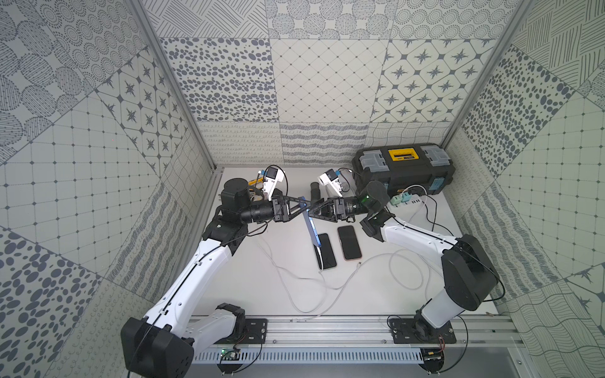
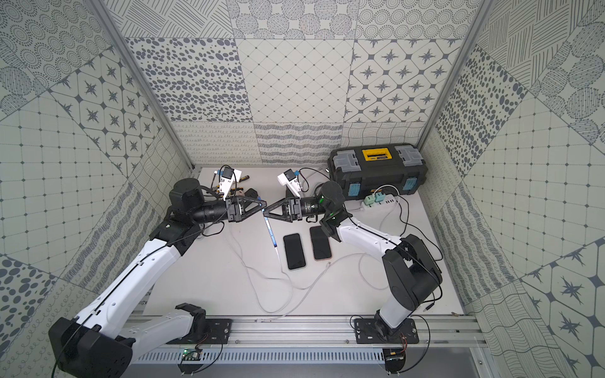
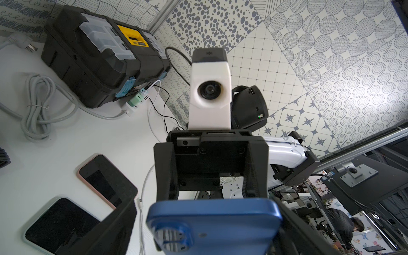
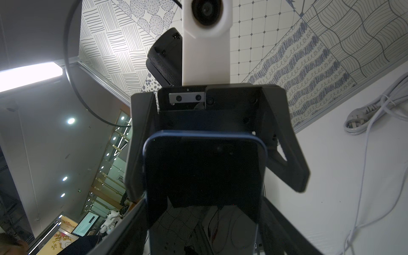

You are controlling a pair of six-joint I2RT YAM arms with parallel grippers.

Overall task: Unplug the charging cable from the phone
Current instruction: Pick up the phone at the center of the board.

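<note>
Right gripper (image 1: 310, 211) is pinching the blue phone (image 1: 311, 225) in its jaws — charging cable (image 2: 281, 261) is dangling below. Left gripper (image 1: 303, 204) jaws are straddling it, grip unclear

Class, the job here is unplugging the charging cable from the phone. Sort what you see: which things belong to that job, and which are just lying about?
Belongs to the job: blue phone, held up in the air; white charging cable hanging from its lower end.
Lying about: pale-cased phone, pink-cased phone, toolbox, power strip, coiled grey cord.
</note>
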